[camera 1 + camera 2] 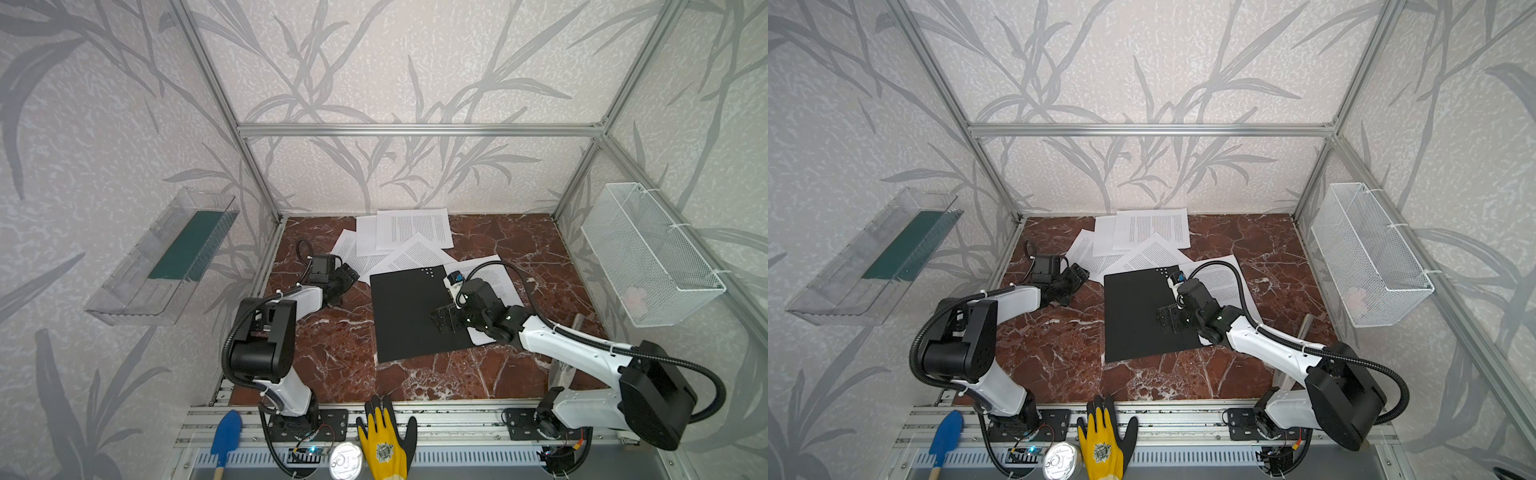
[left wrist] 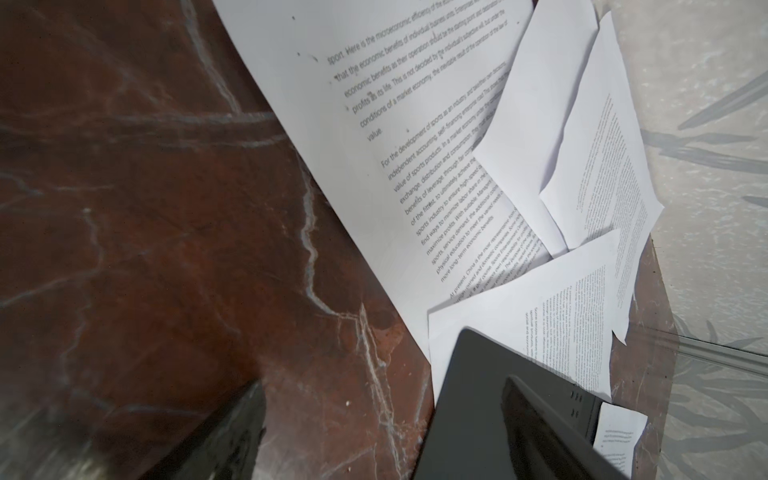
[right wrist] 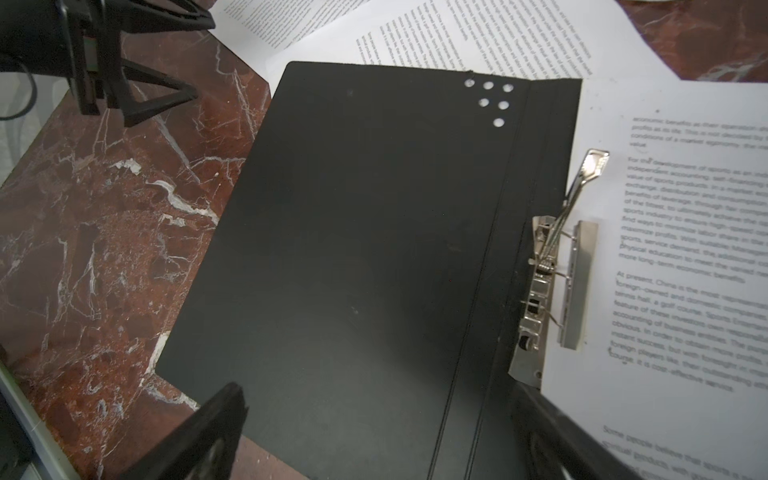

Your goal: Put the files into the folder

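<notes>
The black folder (image 1: 409,316) (image 1: 1138,316) lies open on the red marble table, with small holes near one corner of its cover (image 3: 353,249). A metal clamp (image 3: 577,286) by its spine rests on the edge of a printed sheet (image 3: 685,249). More files (image 1: 411,235) (image 1: 1150,230) (image 2: 395,124) lie scattered and overlapping behind the folder. My right gripper (image 1: 444,322) (image 1: 1167,320) (image 3: 374,440) hovers open over the folder's cover. My left gripper (image 1: 338,291) (image 1: 1065,286) (image 2: 382,432) is open at the folder's far left corner (image 2: 469,395), both fingers still short of it on the left.
A clear bin (image 1: 137,291) holding a dark green panel (image 1: 187,245) hangs on the left wall. A white mesh basket (image 1: 648,253) hangs on the right wall. A yellow glove (image 1: 384,440), blue trowel (image 1: 226,432) and tin can (image 1: 347,459) lie on the front rail.
</notes>
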Available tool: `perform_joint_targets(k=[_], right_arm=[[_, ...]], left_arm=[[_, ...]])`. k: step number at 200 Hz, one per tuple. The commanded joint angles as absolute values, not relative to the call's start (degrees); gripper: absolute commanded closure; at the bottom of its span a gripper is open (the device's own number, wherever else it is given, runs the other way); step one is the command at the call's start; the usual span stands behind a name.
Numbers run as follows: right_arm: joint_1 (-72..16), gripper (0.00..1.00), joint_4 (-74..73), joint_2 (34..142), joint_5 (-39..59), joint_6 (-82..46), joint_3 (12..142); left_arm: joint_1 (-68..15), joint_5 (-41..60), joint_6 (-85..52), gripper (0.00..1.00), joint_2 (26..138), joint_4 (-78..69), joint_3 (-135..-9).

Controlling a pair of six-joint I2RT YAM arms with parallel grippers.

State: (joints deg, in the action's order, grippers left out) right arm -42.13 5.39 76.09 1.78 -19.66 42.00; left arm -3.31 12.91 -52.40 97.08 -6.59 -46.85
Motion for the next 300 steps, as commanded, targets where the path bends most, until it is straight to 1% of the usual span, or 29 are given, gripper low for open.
perform_joint_targets(k=[1, 56, 77, 133, 166, 204, 230, 247, 265, 286, 300], right_arm=[[-43.6, 0.01, 2.8, 77.6, 1.5, -19.0, 42.1], [-43.8, 0.01, 1.3, 82.2, 2.8, -19.8, 42.8], [-43.8, 0.01, 0.5, 83.8, 3.5, -20.0, 42.9], [-43.8, 0.01, 0.0, 87.7, 5.1, -20.6, 44.0], [-43.8, 0.01, -0.5, 88.7, 5.9, -20.8, 44.2], [-43.8, 0.01, -0.6, 89.5, 6.4, -21.0, 44.5], [-43.8, 0.01, -0.5, 89.6, 6.6, -21.0, 44.6], [-43.8, 0.01, -0.2, 89.8, 6.7, -21.1, 44.7], [-43.8, 0.01, 0.0, 89.8, 6.4, -20.9, 44.8], [-43.8, 0.01, 0.6, 90.0, 5.9, -20.8, 45.1], [-43.8, 0.01, 0.6, 90.3, 6.3, -20.8, 45.2]], left_arm=[[-2.8, 15.1, -54.1, 0.11, 100.4, -12.2, -49.3], [-2.5, 19.2, -59.8, 0.13, 110.1, -23.8, -49.9], [-2.3, 19.3, -60.3, 0.12, 111.2, -27.3, -49.8], [-0.5, 24.2, -65.0, 0.13, 115.9, -42.3, -49.7], [0.0, 24.9, -64.2, 0.12, 116.2, -46.1, -50.0], [0.9, 26.8, -65.7, 0.16, 117.6, -53.1, -50.3], [1.7, 24.1, -60.9, 0.17, 114.2, -45.7, -51.3], [3.2, 21.3, -60.0, 0.16, 112.3, -34.8, -53.3], [4.6, 19.6, -58.2, 0.16, 111.0, -29.2, -54.6], [6.0, 19.4, -55.5, 0.14, 111.3, -23.5, -57.5], [7.1, 21.5, -54.6, 0.13, 113.1, -21.4, -60.3]])
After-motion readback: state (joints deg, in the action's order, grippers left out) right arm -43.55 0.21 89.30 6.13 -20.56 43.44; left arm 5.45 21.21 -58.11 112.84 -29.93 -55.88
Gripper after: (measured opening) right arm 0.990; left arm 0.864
